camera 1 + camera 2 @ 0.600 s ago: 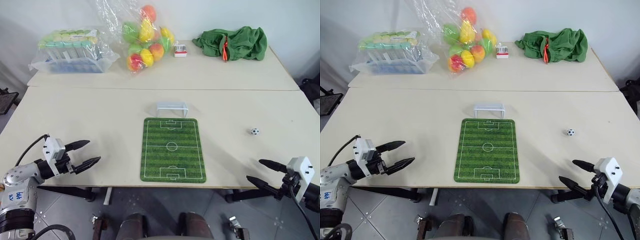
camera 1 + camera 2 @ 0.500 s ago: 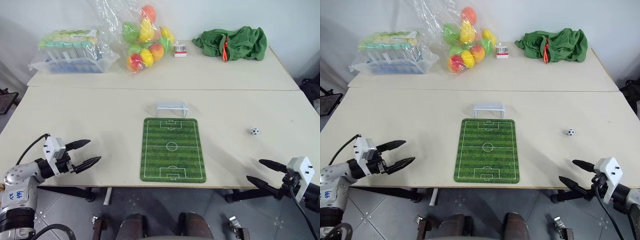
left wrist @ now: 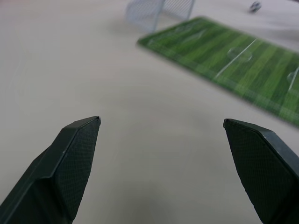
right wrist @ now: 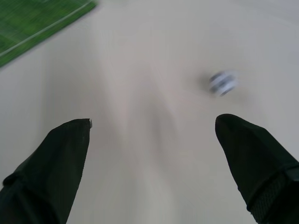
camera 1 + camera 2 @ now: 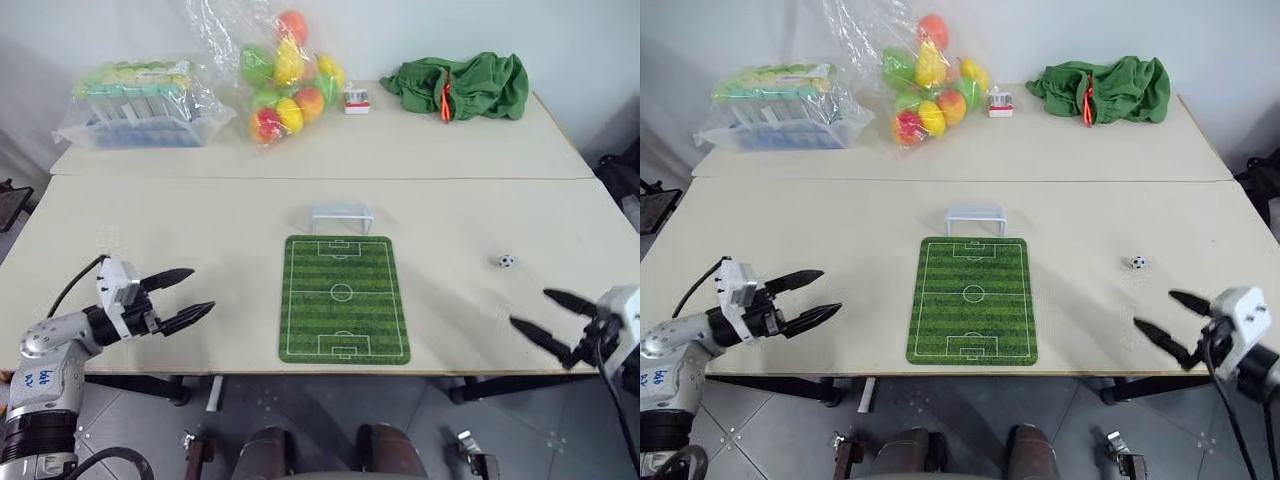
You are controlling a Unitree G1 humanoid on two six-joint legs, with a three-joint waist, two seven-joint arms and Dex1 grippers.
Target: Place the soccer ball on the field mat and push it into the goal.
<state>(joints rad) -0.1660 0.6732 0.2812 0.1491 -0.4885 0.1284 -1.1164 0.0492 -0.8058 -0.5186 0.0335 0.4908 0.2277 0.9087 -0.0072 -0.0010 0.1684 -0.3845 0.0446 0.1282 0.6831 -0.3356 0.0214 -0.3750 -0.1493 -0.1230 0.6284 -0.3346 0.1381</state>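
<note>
Both arms reach forward low, left gripper and right gripper spread wide, holding nothing.

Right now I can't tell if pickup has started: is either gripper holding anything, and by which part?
Nothing is held. The left gripper and right gripper are open and empty; the soccer ball lies on the table.

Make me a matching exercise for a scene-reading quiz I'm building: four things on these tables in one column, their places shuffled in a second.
Things:
1. soccer ball
2. goal
3. field mat
4. green cloth

Places:
A. far table, right end
B. middle of the near table
C. bare tabletop right of the mat, ahead of the open right claw
D. at the mat's far edge

Pairs: 1-C, 2-D, 3-B, 4-A
</note>
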